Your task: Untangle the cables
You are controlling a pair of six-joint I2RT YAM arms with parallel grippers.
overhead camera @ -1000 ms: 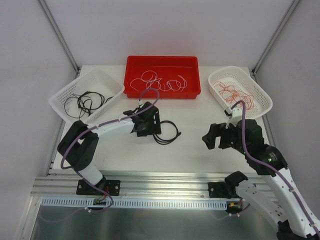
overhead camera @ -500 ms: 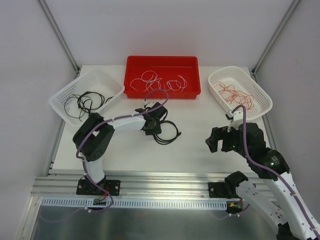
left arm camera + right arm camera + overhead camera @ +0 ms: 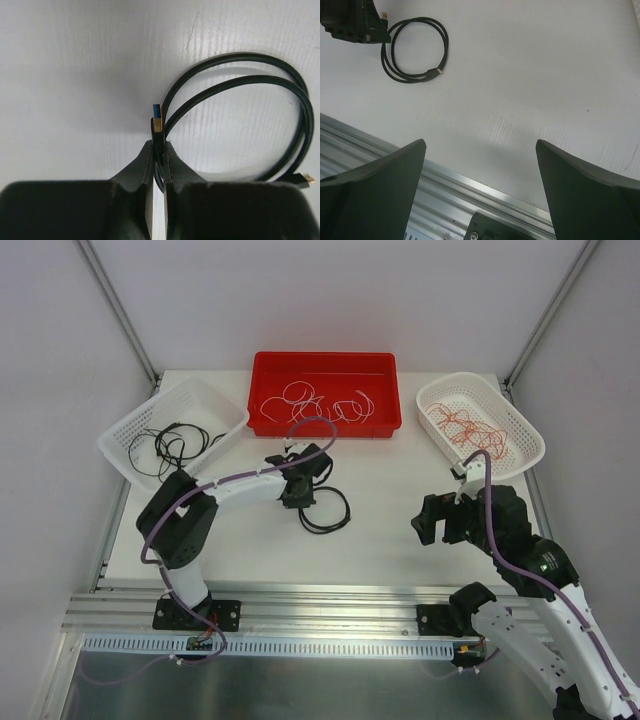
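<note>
My left claw point(image 3: 159, 145) is pinching almost fully shut, its two fingertips pressing from either side on the dark body of a plug point(image 3: 157, 121) whose gold shell and blue tip are sticking out just past them. That plug is ending a black cable point(image 3: 250, 77), which is lying in a loose double loop on the table point(image 3: 400, 480), curling away from my fingers and coming round to a second small gold end near the edge of my wrist view. I am judging that I am in the picking-up step for this one cable: the grip is looking made, and the lift is not yet begun. My right claw point(image 3: 480, 145) is hanging wide open over bare table near the front rail, holding and touching nothing, well apart from the loop. Farther out, thin black cables point(image 3: 170, 445) are sitting in the white basket point(image 3: 120, 435) at the back left, white cables point(image 3: 310, 400) are lying in the red tray point(image 3: 325, 360) at the back middle, and orange-red cables point(image 3: 465, 425) are filling the other basket point(image 3: 530, 430) at the back right. So the next move, as I am reading it, is calling for a slow raise so the loop is trailing free and not snagging, then a carry toward the white basket, with the grip staying firm on the plug, since the slack could be swinging or slipping out.
</note>
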